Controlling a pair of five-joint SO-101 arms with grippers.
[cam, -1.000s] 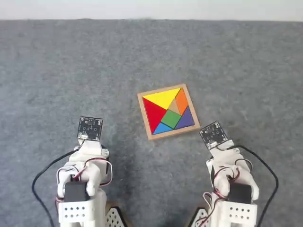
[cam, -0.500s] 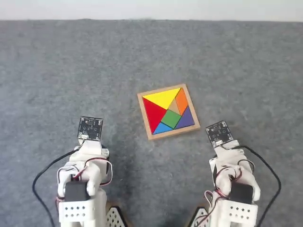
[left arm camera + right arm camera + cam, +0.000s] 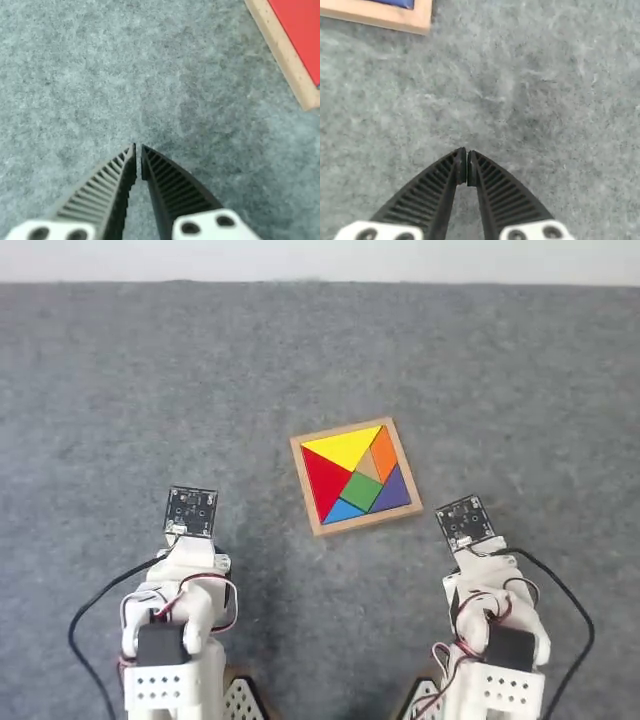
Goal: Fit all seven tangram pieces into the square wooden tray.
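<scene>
The square wooden tray (image 3: 308, 487) lies at the table's middle, turned a little. Coloured tangram pieces fill it: yellow (image 3: 345, 448), red (image 3: 325, 483), green (image 3: 360, 490), orange (image 3: 384, 453), purple (image 3: 396, 488), light blue (image 3: 343, 510) and a small tan one (image 3: 368, 466). My left gripper (image 3: 138, 148) is shut with nothing in it, over bare felt near the tray's corner (image 3: 287, 52) with the red piece (image 3: 300, 30). My right gripper (image 3: 466, 152) is shut and empty too, a short way from the tray's corner (image 3: 385, 17). In the high view, both arms (image 3: 190, 515) (image 3: 465, 523) sit near the front edge.
Grey felt (image 3: 150, 390) covers the whole table. A pale wall strip (image 3: 320, 260) runs along the far edge. The arm bases and their cables (image 3: 80, 625) stand at the front.
The right arm has drawn back from the tray toward the front right. The left arm has not moved, and the tray's pieces are unchanged.
</scene>
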